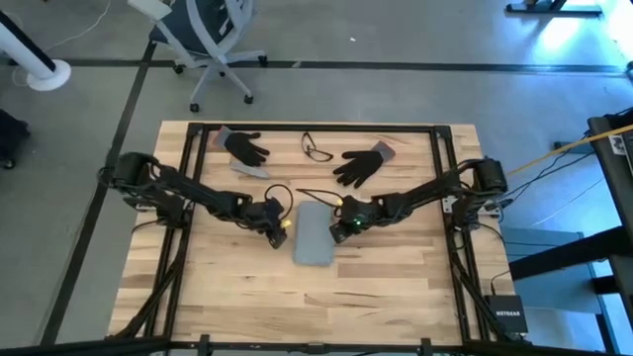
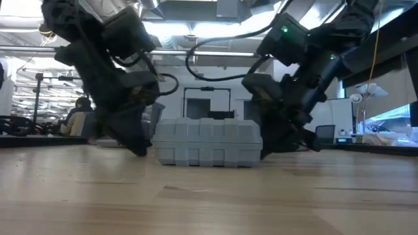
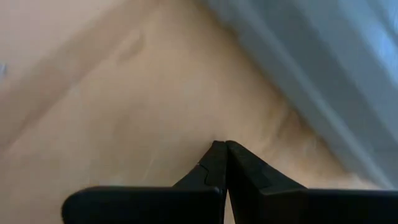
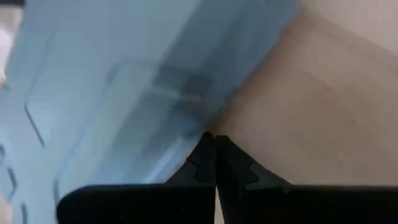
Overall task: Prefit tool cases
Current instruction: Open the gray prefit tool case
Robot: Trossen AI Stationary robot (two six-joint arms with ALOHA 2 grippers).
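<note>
Case: flat grey-blue rectangular plastic tool case point(image 1: 315, 233) lies closed at the middle of the wooden table point(image 1: 396, 297).
Left gripper point(image 1: 280, 233): fingers pressed together, empty, just beside the case.
Right gripper point(image 1: 339, 229): likewise closed, at the case's opposite edge.
Progress: seemingly early; case unopened, no tools visible.

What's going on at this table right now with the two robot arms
Two robot arms are working on a closed grey-blue tool case lying flat in the middle of the wooden table. The left tool is shut and sits low at the case's left side; the right tool is also shut, its tips at the case's right edge. Neither is holding anything. Two black gloves and a pair of glasses lie beyond them, untouched.
</note>
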